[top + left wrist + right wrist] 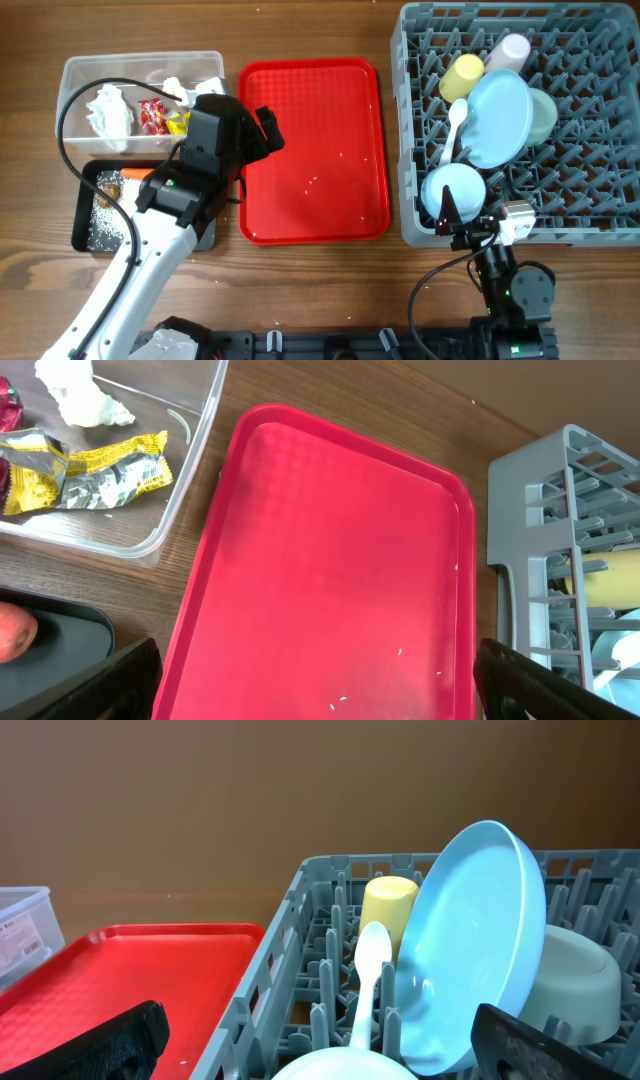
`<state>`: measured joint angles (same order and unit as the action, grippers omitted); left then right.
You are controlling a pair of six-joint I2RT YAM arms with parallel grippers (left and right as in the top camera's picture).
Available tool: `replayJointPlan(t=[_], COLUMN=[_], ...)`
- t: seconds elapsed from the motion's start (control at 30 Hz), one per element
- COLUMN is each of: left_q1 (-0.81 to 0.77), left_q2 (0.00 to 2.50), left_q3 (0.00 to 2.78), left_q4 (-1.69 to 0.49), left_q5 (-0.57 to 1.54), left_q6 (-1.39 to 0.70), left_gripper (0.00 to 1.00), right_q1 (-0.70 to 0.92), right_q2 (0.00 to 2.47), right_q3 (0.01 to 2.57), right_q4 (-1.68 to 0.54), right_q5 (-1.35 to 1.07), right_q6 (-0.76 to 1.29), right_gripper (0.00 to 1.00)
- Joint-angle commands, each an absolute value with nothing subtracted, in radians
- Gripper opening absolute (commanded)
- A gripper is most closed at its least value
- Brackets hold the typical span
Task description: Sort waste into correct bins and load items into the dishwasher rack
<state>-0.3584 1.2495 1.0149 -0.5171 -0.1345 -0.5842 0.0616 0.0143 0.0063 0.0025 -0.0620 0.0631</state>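
Observation:
My left gripper (258, 140) (325, 698) hangs open over the left part of the flat red tray (320, 120), with nothing between its fingers. A few white grains (400, 653) lie on that tray. The clear tub (140, 60) holds crumpled tissues (110, 110) and red and yellow wrappers (155, 115). In the black tray (78, 215) lie rice grains (100, 225) and a carrot (130, 176). The grey rack (410, 120) carries the plate (500, 118), two bowls (452, 190) (543, 115), a yellow cup (462, 75), a pink cup (510, 50) and the spoon (455, 125). My right gripper (480, 220) (325, 1058) is open at the rack's front edge, above the near bowl.
The red tray (330, 560) fills the middle of the table between the bins and the rack (300, 920). A black cable (75, 140) loops over the clear tub and black tray. Both arm bases sit at the table's near edge.

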Motion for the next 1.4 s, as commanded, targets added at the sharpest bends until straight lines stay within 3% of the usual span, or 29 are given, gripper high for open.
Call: replayJointPlan(t=[0.0,0.33,0.57,0.8,1.1,1.37], left_q1=[-0.355,-0.359,-0.349,-0.215,-0.154,-0.154], left_q2=[1.253,1.198,0.938,0.677,0.429,0.228], left_q3=[1.027,1.027,1.025,0.982,0.699,0.375], left_q4=[-0.514,-0.534,-0.566,-0.566,-0.54,-0.25], left_q5=[-0.155,-0.155,-0.155,-0.155,-0.163,-0.147], left_q6=[-0.58,-0.58,-0.58,-0.58,-0.581,-0.624], left_gripper=[1.0,1.0,1.0,1.0,1.0,1.0], right_q1=[0.057,0.057,0.057,0.057,0.057,0.057], right_q2=[0.004,0.004,0.004,0.004,0.004,0.004], right_q3=[0.005,0.005,0.005,0.005,0.005,0.005], right_q4=[0.002,0.002,0.002,0.002,0.002,0.002], right_q5=[-0.045,-0.045,-0.045,-0.045,-0.045,-0.045], right_q6=[0.08,0.079,0.079,0.079,0.08,0.079], right_gripper=[1.0,1.0,1.0,0.99,1.0,1.0])
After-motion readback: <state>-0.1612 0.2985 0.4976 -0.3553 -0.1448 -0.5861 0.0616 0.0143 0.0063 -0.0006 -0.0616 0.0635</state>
